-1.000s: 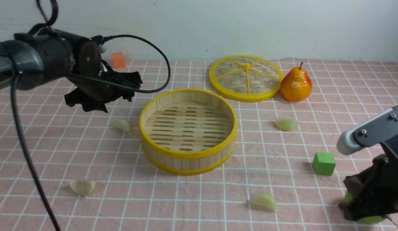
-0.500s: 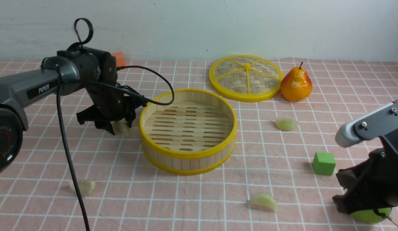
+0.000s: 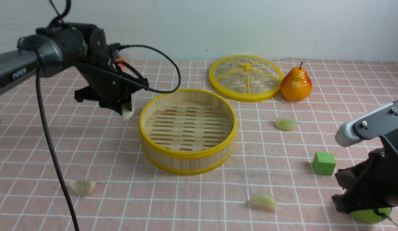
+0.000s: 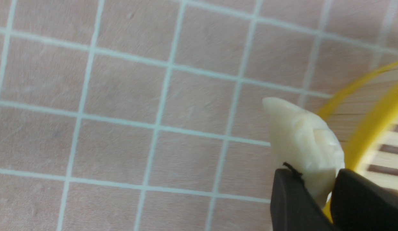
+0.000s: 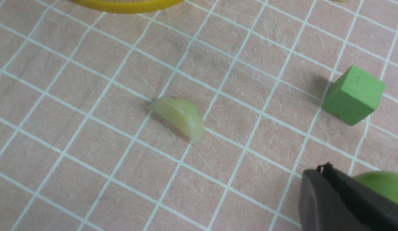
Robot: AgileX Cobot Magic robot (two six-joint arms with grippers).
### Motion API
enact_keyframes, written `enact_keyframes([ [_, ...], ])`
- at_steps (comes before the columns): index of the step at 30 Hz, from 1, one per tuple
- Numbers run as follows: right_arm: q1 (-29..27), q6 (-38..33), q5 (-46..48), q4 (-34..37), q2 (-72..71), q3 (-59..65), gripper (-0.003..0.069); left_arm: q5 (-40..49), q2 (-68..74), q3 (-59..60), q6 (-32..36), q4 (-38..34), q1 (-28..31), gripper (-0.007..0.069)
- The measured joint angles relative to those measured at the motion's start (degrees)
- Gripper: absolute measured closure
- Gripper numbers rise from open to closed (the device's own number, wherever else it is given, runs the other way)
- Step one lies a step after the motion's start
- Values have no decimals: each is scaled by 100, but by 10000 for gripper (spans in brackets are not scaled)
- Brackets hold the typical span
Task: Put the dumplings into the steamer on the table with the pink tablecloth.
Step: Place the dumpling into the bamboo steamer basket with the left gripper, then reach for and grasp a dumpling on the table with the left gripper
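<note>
My left gripper (image 3: 123, 109) is shut on a pale cream dumpling (image 3: 128, 113), held off the pink tablecloth (image 3: 99, 144) just left of the steamer (image 3: 186, 156). In the left wrist view the dumpling (image 4: 301, 141) sticks out from between the black fingers of the left gripper (image 4: 317, 183), next to the steamer's yellow rim (image 4: 369, 134). The steamer is empty. Another cream dumpling (image 3: 82, 187) lies front left. Two green dumplings lie on the cloth, one (image 3: 286, 124) right of the steamer and one (image 3: 263, 202) at the front. My right gripper (image 3: 346, 205) is shut and empty at the front right.
A flat woven lid (image 3: 245, 78) and a pear (image 3: 296, 84) stand at the back. A green cube (image 3: 324, 163) sits near my right arm, and a green ball (image 3: 370, 215) lies beside the right gripper (image 5: 321, 171). The left arm's cable hangs down at the left.
My left gripper came down on the cream dumpling beside the steamer, shut on it and lifted it off the cloth. The right arm shifted slightly a second ago and has since stayed put.
</note>
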Motion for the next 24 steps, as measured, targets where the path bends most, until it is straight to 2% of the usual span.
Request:
enact_keyframes([
  [6,0,0,-80,0,0,0,638,110,-255,-38,1407,-1142,-283,470],
  [12,0,0,-86,19,0,0,638,-368,435,-38,1651,-1337,-467,471],
  [14,0,0,-90,19,0,0,637,-611,644,-28,1641,-1344,-472,441],
  [16,0,0,-90,19,0,0,636,-812,750,2,1456,-1350,-486,340],
  [19,0,0,-90,19,0,0,633,-599,570,7,1018,-1266,-502,202],
  [21,0,0,-85,19,0,0,631,-138,223,7,880,-875,-509,162],
  [24,0,0,-37,19,0,0,629,785,-496,27,534,55,-462,151],
])
